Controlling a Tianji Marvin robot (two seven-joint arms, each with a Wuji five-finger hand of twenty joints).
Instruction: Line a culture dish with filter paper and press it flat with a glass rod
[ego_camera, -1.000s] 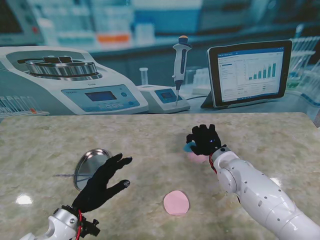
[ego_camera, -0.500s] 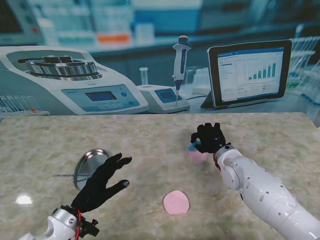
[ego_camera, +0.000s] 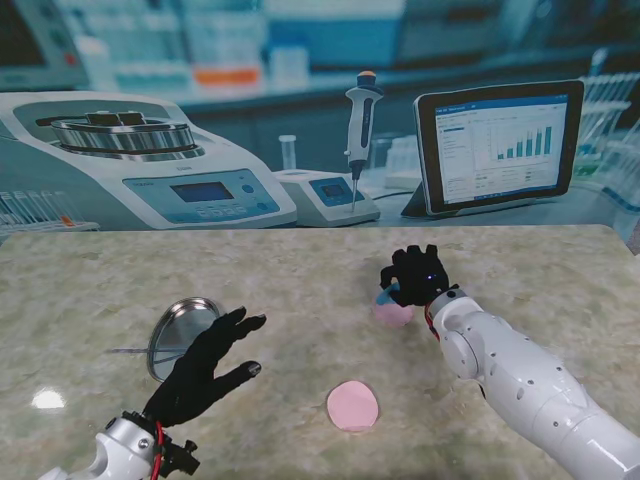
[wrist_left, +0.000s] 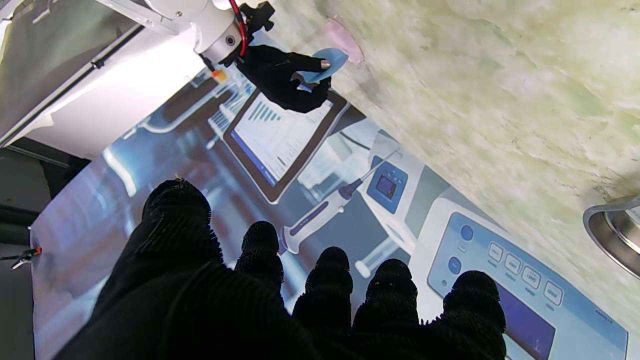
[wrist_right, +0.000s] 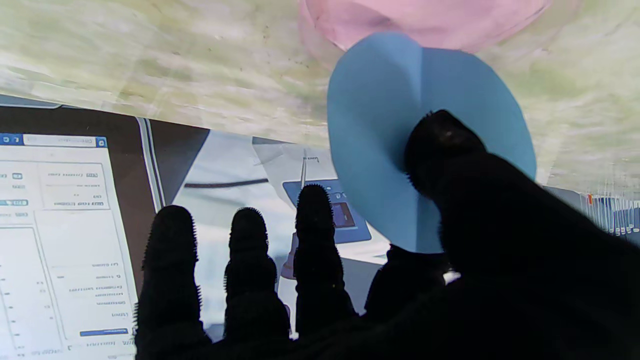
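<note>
On the left of the marble-patterned bench (ego_camera: 300, 270), a round metal dish (ego_camera: 180, 335) lies tilted on its near-left part, with a thin glass rod (ego_camera: 128, 351) resting across its left rim, one end inside the dish and the other sticking out to the left. The left robot hand (ego_camera: 205, 365) hovers over the near right edge of that dish, black-gloved, fingers spread apart and holding nothing; from its wrist camera the fingertips (wrist_left: 330, 270) stand fanned, and the rim of the metal dish (wrist_left: 612, 235) shows at the side.

Toward the middle, nearer to me, a pink round dish (ego_camera: 353, 405) lies flat on the bench, well apart from both hands.

Farther off and to the right, a second pink dish (ego_camera: 392, 313) sits on the bench, partly hidden by the right robot hand (ego_camera: 417, 277). That hand hangs just over its far edge and pinches a blue disc of filter paper (ego_camera: 383, 296) between thumb and a finger. In the right wrist view the filter paper (wrist_right: 400, 135) is bent into a shallow fold under the thumb (wrist_right: 450, 150), the other three fingers stretched out free, and the paper's edge overlaps the rim of the pink dish (wrist_right: 425, 20). Whether the paper touches the dish cannot be told. The left wrist view shows the same hand (wrist_left: 280, 75) gripping the blue paper (wrist_left: 325, 62) beside the dish.
</note>
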